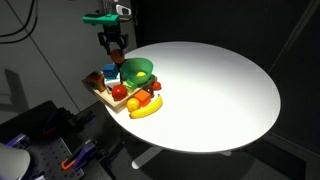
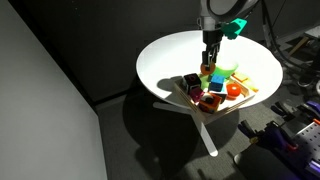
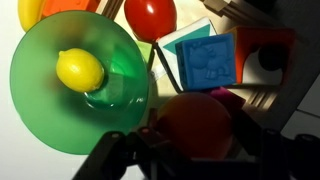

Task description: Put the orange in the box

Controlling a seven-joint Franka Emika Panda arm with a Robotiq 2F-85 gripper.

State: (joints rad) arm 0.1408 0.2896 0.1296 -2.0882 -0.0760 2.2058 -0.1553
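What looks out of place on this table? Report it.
Nothing looks spilled or broken. Oddly, the box, green bowl and banana all crowd one edge of the table, with the box right at the rim.

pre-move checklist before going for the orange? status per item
1. Target found: ok, the orange is already in the gripper, above the box.
2. Alignment: not ok, the gripper hovers above the box, the orange between its fingers.
3. Gripper open and empty: not ok, it holds the orange in the wrist view.
4. Path clear: not ok, the green bowl holding a lemon stands near the route.
5. Free spot in the box: cannot tell, a blue block and other things crowd it.
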